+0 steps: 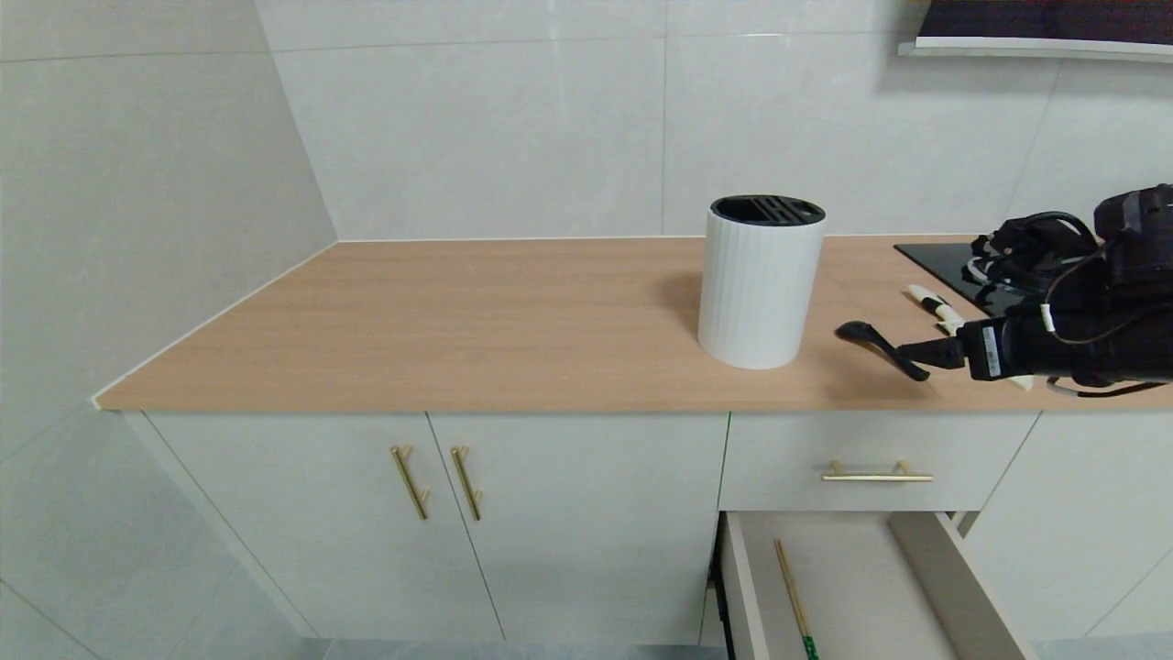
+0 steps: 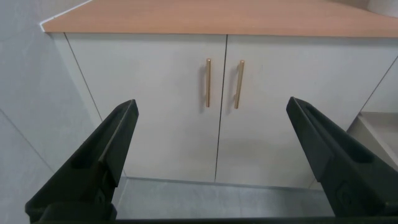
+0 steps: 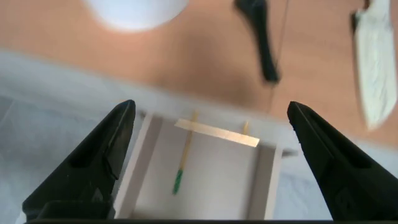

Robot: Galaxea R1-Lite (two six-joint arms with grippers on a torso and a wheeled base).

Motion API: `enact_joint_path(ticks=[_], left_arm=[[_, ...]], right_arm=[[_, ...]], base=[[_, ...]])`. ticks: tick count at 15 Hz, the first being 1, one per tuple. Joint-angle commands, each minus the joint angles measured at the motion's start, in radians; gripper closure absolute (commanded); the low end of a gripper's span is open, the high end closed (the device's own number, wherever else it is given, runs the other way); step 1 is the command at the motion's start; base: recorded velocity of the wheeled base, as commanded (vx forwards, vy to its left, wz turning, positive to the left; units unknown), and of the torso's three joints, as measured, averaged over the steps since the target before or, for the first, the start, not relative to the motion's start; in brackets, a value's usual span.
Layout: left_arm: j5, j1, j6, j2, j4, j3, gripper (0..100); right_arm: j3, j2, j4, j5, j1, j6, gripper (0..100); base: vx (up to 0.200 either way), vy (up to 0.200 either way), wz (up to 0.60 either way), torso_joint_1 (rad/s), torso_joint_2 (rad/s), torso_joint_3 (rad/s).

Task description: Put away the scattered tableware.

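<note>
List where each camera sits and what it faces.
Head: high, looking down at the counter; right arm shows.
Left wrist: low, facing cabinet doors; open left end effector frames them.
Right wrist: above counter edge, looking into the drawer past the open right end effector.
Head and right wrist share drawer, spoon, chopstick.

Open drawer [image 1: 861, 568] and chopstick [image 1: 790, 587] cut by bottom edge — knife [image 1: 935, 307] partly behind right arm [image 1: 1081, 339].
</note>
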Motion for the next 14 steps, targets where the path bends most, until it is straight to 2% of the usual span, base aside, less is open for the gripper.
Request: enact_joint_path(ticks=[1,4,8,14], left_arm=[[0.000,0.000,0.000,0.000,-0.001,0.000,0],[0.000,0.000,0.000,0.000,-0.001,0.000,0],[0.000,0.000,0.000,0.000,-0.001,0.000,0],[0.000,0.000,0.000,0.000,-0.001,0.000,0]], right_arm=[[-0.145,0.207,-0.002,0.014,-0.032,-0.024,0],[-0.237,0.342,-0.040,0.014,-0.059,-0.041,0],[-0.245,0.417,-0.125,0.017,-0.092,-0.050,0],[-0.289,0.478,-0.128,0.053,-0.106,-0.046,0]], base=[[0.000,0.000,0.00,0.000,0.00,0.000],[0.000,0.000,0.00,0.000,0.00,0.000],[0.000,0.000,0.00,0.000,0.00,0.000],[0.000,0.000,0.00,0.000,0.00,0.000]])
